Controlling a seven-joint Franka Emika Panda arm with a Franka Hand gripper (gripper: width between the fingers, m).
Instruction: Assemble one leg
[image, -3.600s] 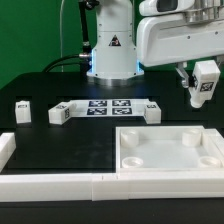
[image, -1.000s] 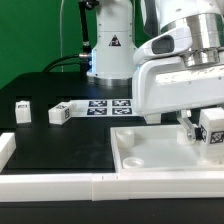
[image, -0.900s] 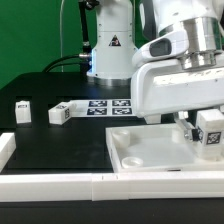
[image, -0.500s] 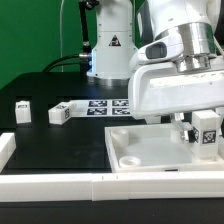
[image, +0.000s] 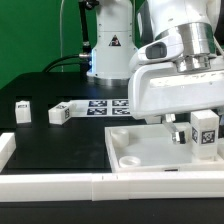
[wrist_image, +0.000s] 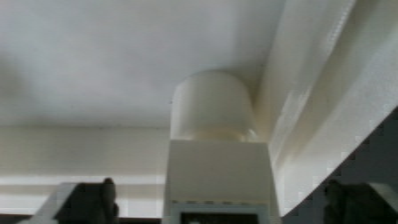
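Gripper (image: 199, 137) with leg (image: 205, 124) over panel (image: 140, 152)

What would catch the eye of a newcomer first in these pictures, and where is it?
The big white arm fills the exterior view's right, its jaws opening around a tagged leg above the right side of the white square panel. Two loose legs lie on the dark table at the exterior view's left, beside the marker board.

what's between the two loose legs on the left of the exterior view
Nothing. In the exterior view, only a bare stretch of black table separates the leftmost leg from the second leg.
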